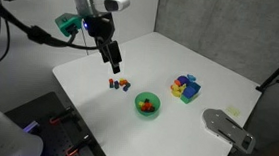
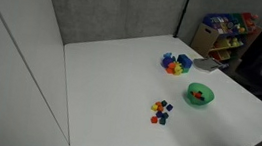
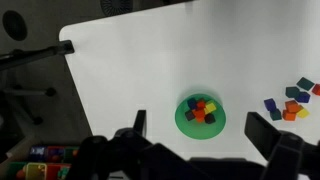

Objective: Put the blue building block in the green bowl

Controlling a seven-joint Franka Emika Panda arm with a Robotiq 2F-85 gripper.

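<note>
The green bowl (image 1: 141, 100) (image 2: 207, 99) stands on the white table. In the wrist view the bowl (image 3: 184, 125) holds several small blocks: red, orange, yellow, and a dark-blue block (image 3: 192, 102). A loose pile of small blocks (image 1: 119, 84) (image 2: 161, 110) (image 3: 290, 103) lies beside the bowl, with more dark-blue ones among red and orange. My gripper (image 1: 112, 59) (image 3: 203, 128) hangs open and empty, high above the table. In the wrist view its fingers frame the bowl. It is out of view in the exterior view from the far side.
A cluster of larger blue, yellow, red and purple pieces (image 1: 186, 88) (image 2: 176, 64) sits beyond the bowl. A grey device (image 1: 226, 126) lies at a table corner. A shelf of colourful toys (image 2: 227, 29) stands behind the table.
</note>
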